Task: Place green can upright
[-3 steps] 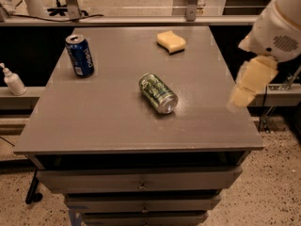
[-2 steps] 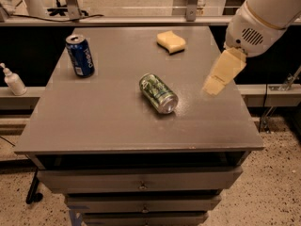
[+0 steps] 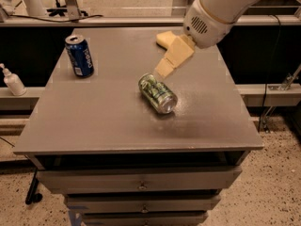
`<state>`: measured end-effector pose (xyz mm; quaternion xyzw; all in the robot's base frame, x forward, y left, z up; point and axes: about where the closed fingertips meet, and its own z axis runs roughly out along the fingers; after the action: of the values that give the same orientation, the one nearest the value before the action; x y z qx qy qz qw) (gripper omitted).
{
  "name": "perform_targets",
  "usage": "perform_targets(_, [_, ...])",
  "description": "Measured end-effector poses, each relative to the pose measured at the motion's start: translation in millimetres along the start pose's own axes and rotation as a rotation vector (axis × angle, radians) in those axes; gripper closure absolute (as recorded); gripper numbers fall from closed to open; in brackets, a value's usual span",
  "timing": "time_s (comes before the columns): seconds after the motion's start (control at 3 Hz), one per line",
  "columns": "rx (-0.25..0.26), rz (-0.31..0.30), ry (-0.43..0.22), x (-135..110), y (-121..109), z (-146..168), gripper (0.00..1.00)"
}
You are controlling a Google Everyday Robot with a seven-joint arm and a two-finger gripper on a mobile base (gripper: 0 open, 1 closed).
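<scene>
**Lying on its side: green can (image 3: 157, 93) near the middle of the desk (image 3: 94, 126)**

Can axis runs 11 to 5 o'clock, with the silver end facing 5 o'clock. The gripper (image 3: 164, 68) hangs just beyond the can at 12 o'clock, tip angled down toward it, not touching. Whether it is apart or together cannot be told. A blue can (image 3: 79, 56) stands upright at 10 o'clock, well apart. A yellow sponge (image 3: 164, 38) at 12 o'clock is partly hidden behind the gripper.

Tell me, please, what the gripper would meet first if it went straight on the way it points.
Likely the green can, lying on its side ahead of the gripper over the table, though depth is unclear.
</scene>
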<state>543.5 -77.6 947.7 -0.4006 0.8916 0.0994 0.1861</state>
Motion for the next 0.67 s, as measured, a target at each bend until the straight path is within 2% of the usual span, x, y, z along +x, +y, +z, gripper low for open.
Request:
perform_targets(0.33, [0.017,0.098,-0.010,-28.2,21.9,22.2,0.00])
perform_targets(0.67, [0.033,0.175,0.003,-45.9,36.4,48.9,0.00])
